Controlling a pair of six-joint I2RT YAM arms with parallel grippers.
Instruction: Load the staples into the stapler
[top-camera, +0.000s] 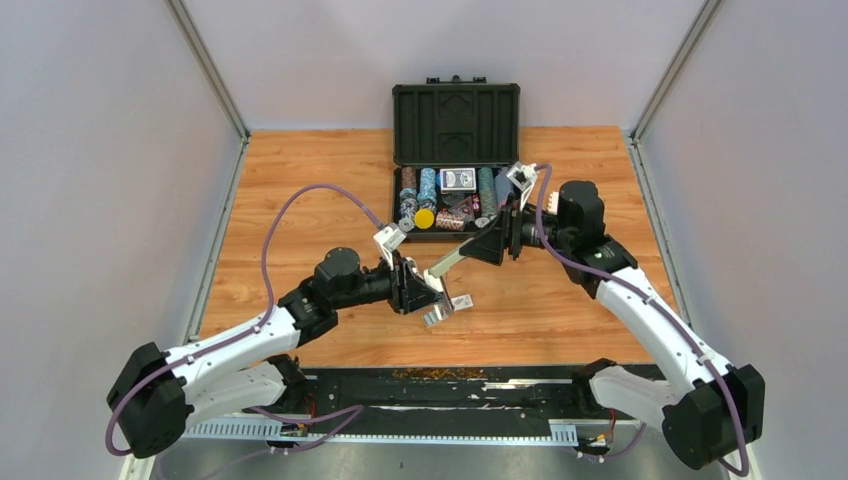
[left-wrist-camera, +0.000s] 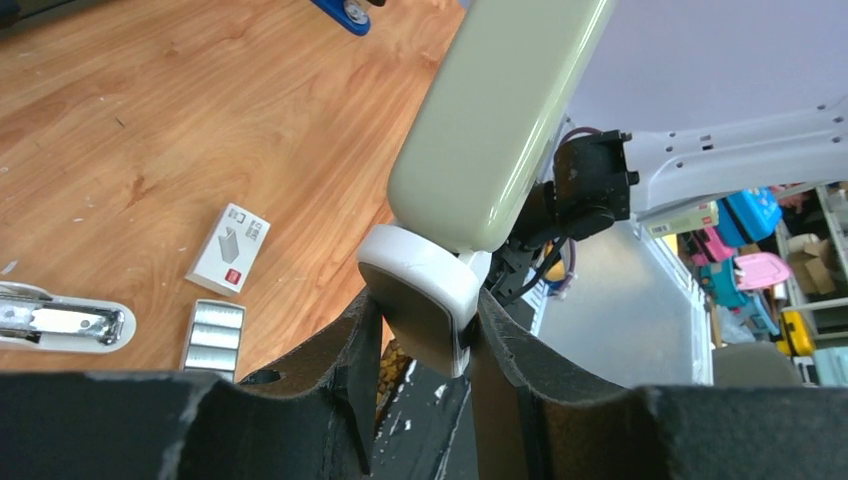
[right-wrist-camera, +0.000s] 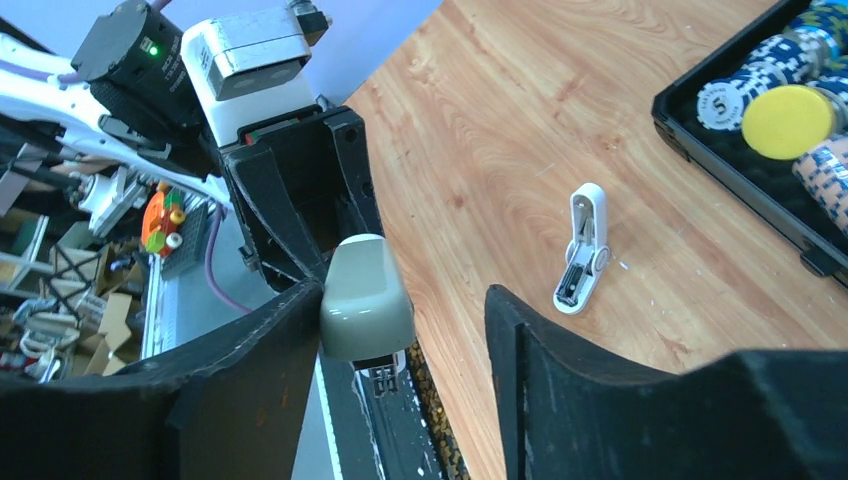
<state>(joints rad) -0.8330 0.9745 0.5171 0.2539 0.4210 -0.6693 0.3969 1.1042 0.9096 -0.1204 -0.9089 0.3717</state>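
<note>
left gripper (left-wrist-camera: 425, 322) clamped on stapler (left-wrist-camera: 490, 120) | right gripper (right-wrist-camera: 403, 296) jaws apart | staples (left-wrist-camera: 213, 337) — plain in left-wrist view

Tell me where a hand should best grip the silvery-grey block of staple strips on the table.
Probably from straight above, pinching two opposite side edges: the silvery-grey block of staple strips lies flat beside the small white cardboard box, its sides exposed.

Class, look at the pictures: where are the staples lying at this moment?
In the left wrist view, the staples lie on the table at the picture's lower left, just below the small white box and left of the left gripper.
</note>
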